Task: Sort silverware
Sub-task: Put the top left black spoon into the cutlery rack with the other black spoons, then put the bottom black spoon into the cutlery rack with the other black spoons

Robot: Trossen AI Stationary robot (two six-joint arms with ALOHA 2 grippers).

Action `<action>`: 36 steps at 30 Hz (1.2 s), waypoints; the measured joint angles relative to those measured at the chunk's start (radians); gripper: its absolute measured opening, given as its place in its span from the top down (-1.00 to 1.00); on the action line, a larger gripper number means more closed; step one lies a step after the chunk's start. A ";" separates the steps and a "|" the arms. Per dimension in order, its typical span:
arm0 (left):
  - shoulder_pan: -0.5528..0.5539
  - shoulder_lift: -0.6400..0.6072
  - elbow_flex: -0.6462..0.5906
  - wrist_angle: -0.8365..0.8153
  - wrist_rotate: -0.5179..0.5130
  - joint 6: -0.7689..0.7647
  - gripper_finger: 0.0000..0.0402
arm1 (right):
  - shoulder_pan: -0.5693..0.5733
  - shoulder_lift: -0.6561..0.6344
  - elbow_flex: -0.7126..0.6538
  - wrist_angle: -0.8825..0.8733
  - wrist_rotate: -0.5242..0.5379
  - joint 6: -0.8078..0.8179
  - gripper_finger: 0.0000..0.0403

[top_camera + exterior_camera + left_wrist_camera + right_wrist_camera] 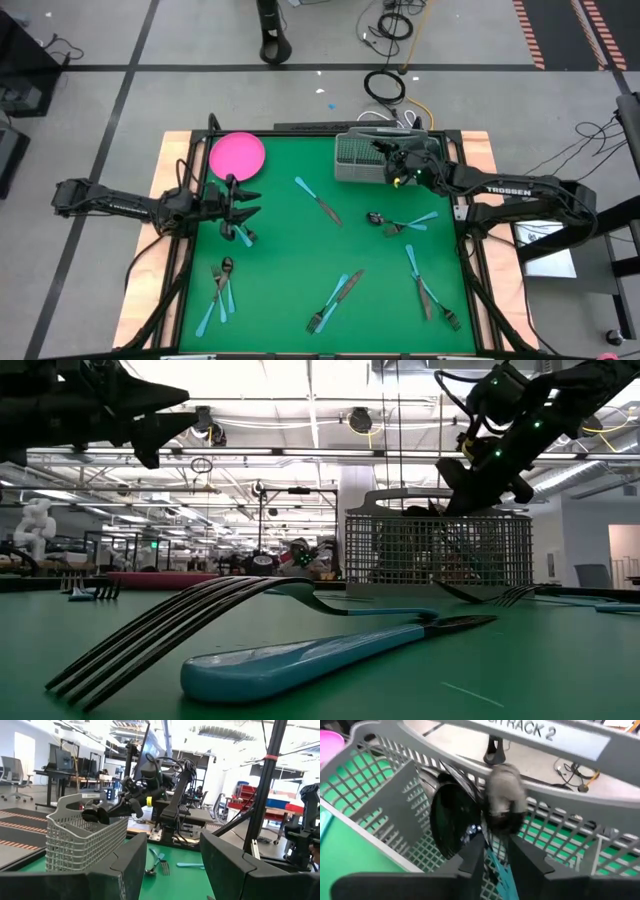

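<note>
Over the basket [360, 158], our right gripper [492, 851] had its fingers slightly apart around a blue-handled utensil [501, 870], head up, handle down inside. We judged it light, stiff, slick: best pinched mid-handle. Our left gripper [243, 203] hung open near the plate [237, 155].

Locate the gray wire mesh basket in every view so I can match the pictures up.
High view: basket at the mat's far edge, right of centre, beside the pink plate.
Low view: basket right of centre, under the right gripper.
Left wrist view: basket at left, the right gripper over its rim.
Right wrist view: basket fills the picture, close up.
Shared landmark: the right gripper above the basket.
</note>
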 joint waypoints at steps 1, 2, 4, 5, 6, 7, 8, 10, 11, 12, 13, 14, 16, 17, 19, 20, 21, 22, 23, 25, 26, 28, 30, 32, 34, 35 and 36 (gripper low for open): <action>0.000 0.000 0.000 0.005 0.000 0.000 0.07 | 0.000 0.000 0.000 -0.009 0.000 0.002 0.57; 0.000 0.000 0.000 0.009 0.000 0.000 0.07 | 0.000 0.000 0.000 -0.018 0.000 0.003 0.55; 0.000 0.000 0.000 0.009 0.002 -0.009 0.07 | 0.000 -0.001 0.000 -0.020 0.001 -0.008 0.51; 0.000 0.000 0.000 0.008 0.002 -0.017 0.07 | 0.000 -0.004 0.000 -0.020 0.000 -0.019 0.49; 0.000 0.000 0.000 0.009 0.002 -0.019 0.07 | 0.000 -0.009 0.000 -0.021 0.000 -0.027 0.47; 0.000 0.000 0.000 0.008 0.003 -0.020 0.07 | 0.000 -0.016 0.000 -0.021 0.000 -0.033 0.46; 0.000 0.000 0.000 0.008 0.003 -0.020 0.07 | 0.000 -0.026 0.000 -0.020 0.000 -0.038 0.45; 0.000 0.000 0.000 0.007 0.003 -0.022 0.07 | 0.000 -0.053 0.000 -0.021 0.000 -0.050 0.44; 0.000 0.000 0.000 0.005 0.003 -0.024 0.07 | 0.000 -0.071 0.000 -0.021 0.000 -0.057 0.44; 0.000 0.000 0.000 0.001 0.003 -0.024 0.07 | 0.000 -0.089 0.000 -0.021 0.000 -0.067 0.44; 0.000 0.000 0.000 -0.002 0.003 -0.024 0.07 | 0.000 -0.110 0.000 -0.021 0.000 -0.076 0.44; 0.000 0.000 0.000 -0.007 0.003 -0.025 0.07 | 0.000 -0.133 0.000 -0.020 0.000 -0.084 0.44; 0.000 0.000 0.005 -0.044 0.003 -0.025 0.07 | 0.001 -0.181 0.000 -0.013 0.000 -0.097 0.44; 0.000 0.000 0.008 -0.072 0.003 -0.025 0.07 | 0.003 -0.208 0.000 -0.006 -0.001 -0.100 0.44; 0.000 0.000 0.025 -0.141 -0.001 -0.025 0.07 | 0.016 -0.255 0.001 0.020 -0.002 -0.102 0.44; 0.000 0.000 0.036 -0.175 -0.008 -0.025 0.07 | 0.028 -0.278 0.001 0.036 -0.005 -0.102 0.43; 0.000 0.000 0.047 -0.207 -0.019 -0.025 0.07 | 0.040 -0.297 0.001 0.058 -0.024 -0.103 0.43; 0.000 0.000 0.057 -0.241 -0.028 -0.026 0.07 | 0.052 -0.313 0.001 0.091 -0.061 -0.107 0.43; 0.000 0.000 0.066 -0.276 -0.035 -0.027 0.07 | 0.064 -0.324 0.001 0.126 -0.105 -0.118 0.43; 0.000 0.000 0.090 -0.353 -0.051 -0.027 0.07 | 0.096 -0.333 0.001 0.203 -0.194 -0.137 0.43; 0.000 0.000 0.103 -0.393 -0.060 -0.028 0.07 | 0.113 -0.332 0.001 0.240 -0.230 -0.144 0.43; 0.000 0.000 0.127 -0.482 -0.081 -0.049 0.07 | 0.148 -0.323 0.002 0.293 -0.269 -0.151 0.43; 0.000 0.001 0.146 -0.564 -0.103 -0.080 0.07 | 0.185 -0.307 0.002 0.326 -0.277 -0.155 0.43; 0.000 0.001 0.172 -0.639 -0.114 -0.127 0.07 | 0.216 -0.285 0.002 0.350 -0.286 -0.155 0.43; 0.000 0.002 0.203 -0.716 -0.123 -0.171 0.07 | 0.247 -0.255 0.002 0.370 -0.294 -0.154 0.43; -0.002 0.003 0.218 -0.755 -0.125 -0.194 0.07 | 0.263 -0.240 0.002 0.376 -0.294 -0.151 0.43; -0.008 0.007 0.236 -0.803 -0.130 -0.221 0.07 | 0.278 -0.224 0.002 0.380 -0.294 -0.151 0.43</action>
